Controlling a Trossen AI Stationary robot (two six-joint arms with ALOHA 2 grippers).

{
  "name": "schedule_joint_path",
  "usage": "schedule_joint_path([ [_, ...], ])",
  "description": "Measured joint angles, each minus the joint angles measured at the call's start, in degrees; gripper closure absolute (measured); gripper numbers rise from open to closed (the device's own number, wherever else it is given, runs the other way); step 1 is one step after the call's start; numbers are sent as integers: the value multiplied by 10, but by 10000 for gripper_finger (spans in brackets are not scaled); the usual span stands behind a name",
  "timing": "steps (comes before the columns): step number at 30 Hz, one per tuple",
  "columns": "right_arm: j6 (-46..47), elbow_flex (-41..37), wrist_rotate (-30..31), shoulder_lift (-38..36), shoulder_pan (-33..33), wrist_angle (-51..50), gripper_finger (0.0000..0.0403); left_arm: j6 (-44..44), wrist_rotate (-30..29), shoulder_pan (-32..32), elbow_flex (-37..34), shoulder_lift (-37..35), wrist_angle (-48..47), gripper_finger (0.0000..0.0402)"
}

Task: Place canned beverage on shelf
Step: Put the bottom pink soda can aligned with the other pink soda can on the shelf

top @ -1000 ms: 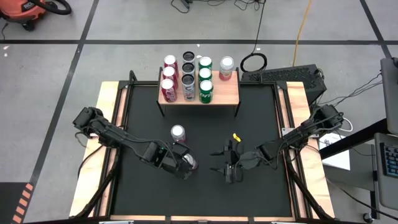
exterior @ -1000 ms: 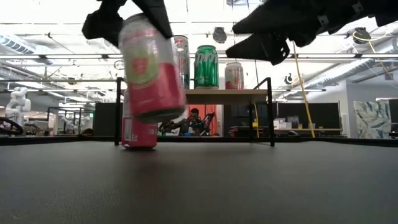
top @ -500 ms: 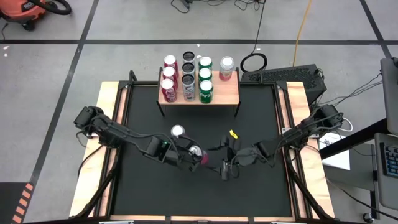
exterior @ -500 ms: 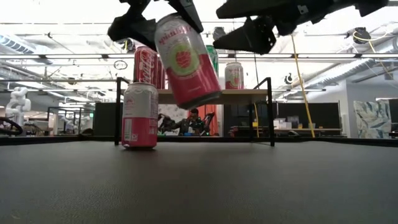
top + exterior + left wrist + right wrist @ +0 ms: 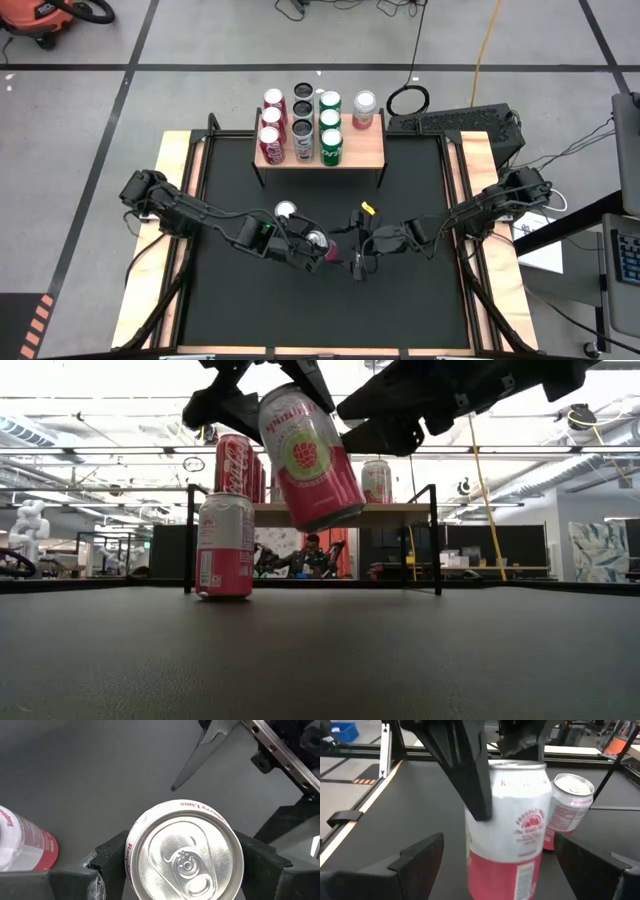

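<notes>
Handover setup, mid-frame of the high view.
Left gripper (image 5: 312, 250) clamps raised pink can (image 5: 311, 457); right gripper (image 5: 495, 862) now closer, spread wide around it, shelf (image 5: 366, 150) placement pending.

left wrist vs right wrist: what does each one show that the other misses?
Only the left wrist view: the held can's silver lid and pull tab, seen end-on, with a dark pad pressed on each side, so the left gripper is shut on it. It also catches part of the right arm above the black mat.

Only the right wrist view: the held can's side label, white over red, and the right gripper's open fingers flanking it without touching.

Both: the held can, plus the second can standing on the mat.
</notes>
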Motion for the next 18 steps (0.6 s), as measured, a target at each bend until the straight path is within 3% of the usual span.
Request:
schedule_joint_path([
  [18,-8,0,-25,48,-21,61,46,43,8,17,0,-1,71,120],
])
